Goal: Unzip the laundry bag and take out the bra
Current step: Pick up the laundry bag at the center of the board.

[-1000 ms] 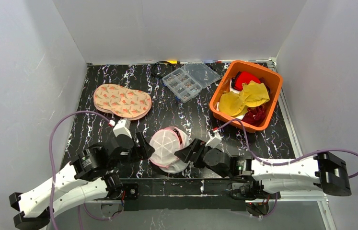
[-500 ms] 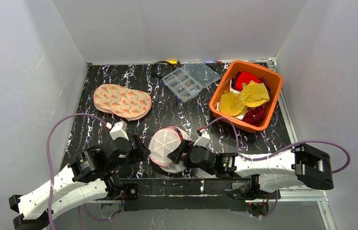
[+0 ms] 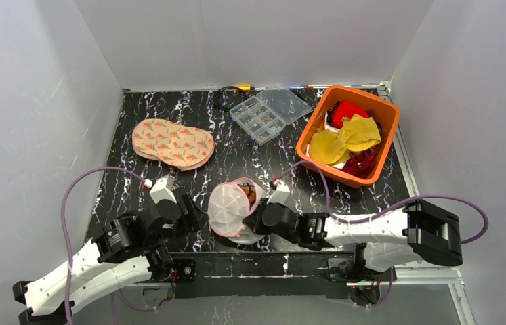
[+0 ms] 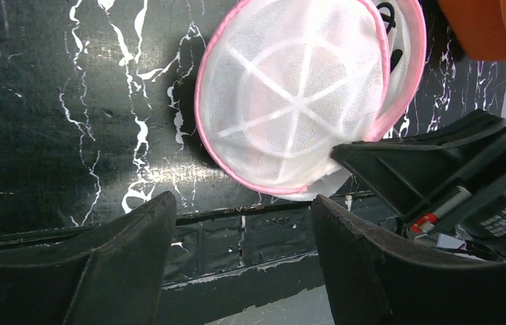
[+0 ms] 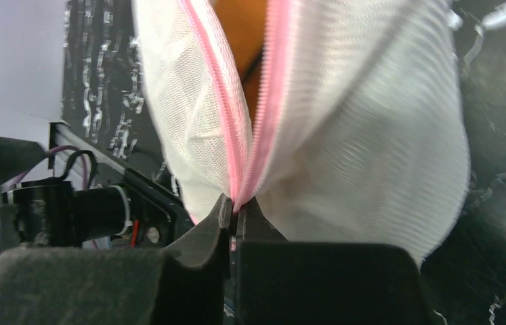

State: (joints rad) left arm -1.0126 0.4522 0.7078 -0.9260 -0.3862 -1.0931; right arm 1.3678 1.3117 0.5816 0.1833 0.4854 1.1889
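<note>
I am in the unzipping step. The laundry bag (image 3: pixel 231 206) stands on its edge at the near side of the table (image 3: pixel 250 159), at 6 o'clock in the top view, with its flat ribbed face turned toward 9 o'clock. The right gripper (image 3: pixel 255 218) comes to it from 4 o'clock. In the right wrist view its fingers are clenched on the pink zip (image 5: pixel 236 169), exactly where the two sides of the rim meet. I cannot see a pull tab there, so I cannot say if it pinches the slider or only the rim.

Above this point the zip is already parted, and something orange-brown (image 5: pixel 253 40) shows in the gap. It may be the bra, but I cannot tell.

The left gripper (image 3: pixel 189 211) is at 9 o'clock of the bag, near but apart from it. It is released, and its fingers stand wide with nothing between them.

I judge that the opening is too small for taking anything out. The next move calls for a pull along the rim with the right gripper. The bag looks light and may simply follow this pull, so the left gripper should first hold the mesh on the opposite side.
</note>
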